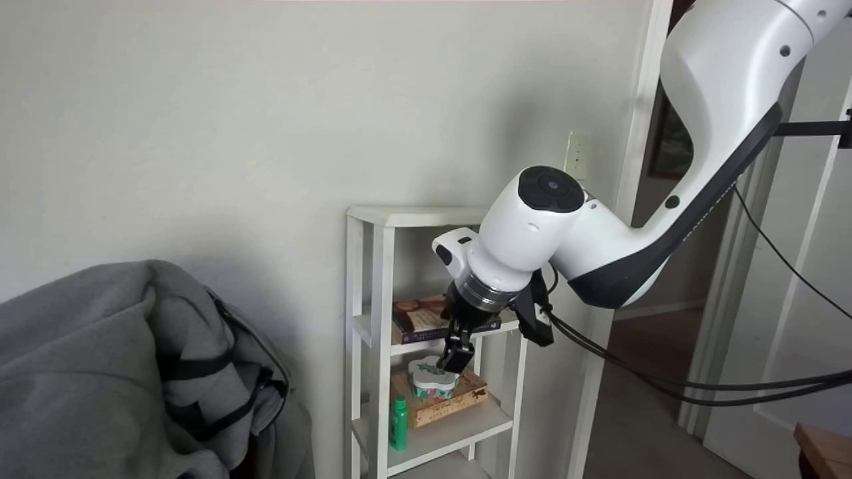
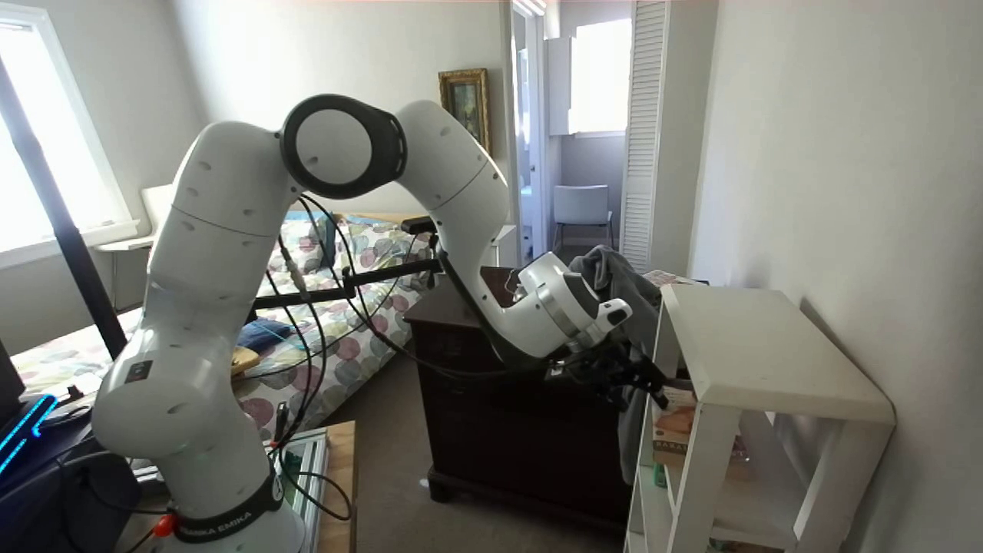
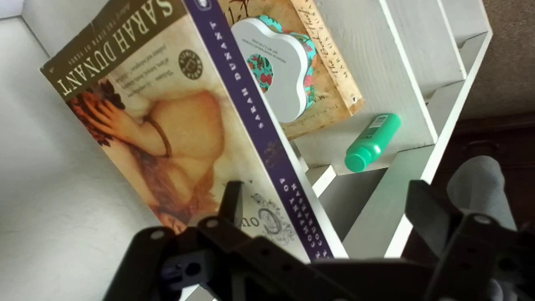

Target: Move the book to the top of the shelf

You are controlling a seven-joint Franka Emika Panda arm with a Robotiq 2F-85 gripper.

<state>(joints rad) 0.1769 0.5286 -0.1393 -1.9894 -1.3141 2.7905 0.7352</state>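
Presently, gripper (image 3: 325, 198) stands wide, book (image 3: 188, 136) at its ten o'clock, wrist view, lying one tier below top of shelf (image 1: 382, 319).

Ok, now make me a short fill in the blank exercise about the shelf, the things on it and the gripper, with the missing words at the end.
1. The purple-spined book names Sarah ____ on its spine.
2. The scalloped container rests on ____ of the tan book.
3. On the white shelf, the bottle is colored ____.
4. The gripper is ____, not shut.

Missing words: Dunant; top; green; open.
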